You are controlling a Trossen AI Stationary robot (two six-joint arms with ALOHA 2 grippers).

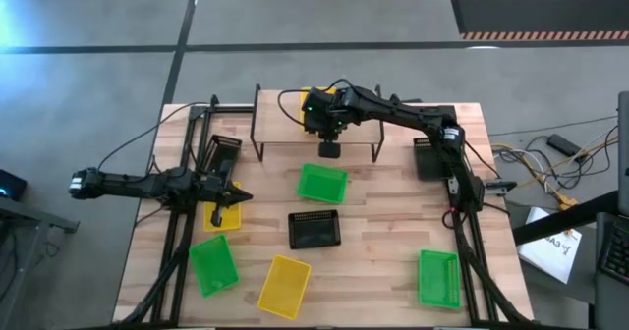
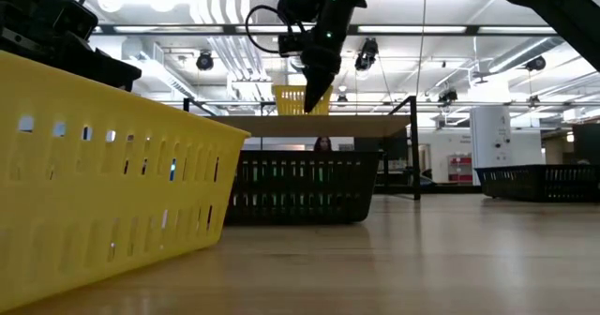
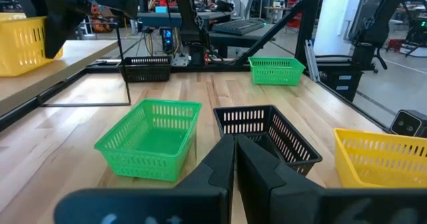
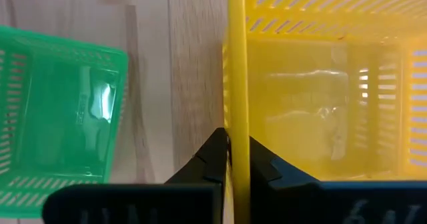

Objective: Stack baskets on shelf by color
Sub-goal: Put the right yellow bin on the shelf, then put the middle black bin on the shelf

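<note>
Right gripper (image 4: 230, 159) is clamped on the yellow basket (image 4: 320, 84) rim, over the shelf (image 1: 285, 126) at 12 o'clock. Left gripper (image 3: 235, 164), at 9 o'clock, has fingers together.

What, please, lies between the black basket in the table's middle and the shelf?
A bright green perforated plastic basket sits between the black perforated basket and the light-wood shelf, per the high view.

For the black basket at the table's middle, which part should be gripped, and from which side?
Grip a long rim wall of the black basket from straight above, one finger inside and one outside. It sits upright and open-topped, with thin walls and clear wood around it. The right gripper holds the yellow basket on the shelf this way.
</note>
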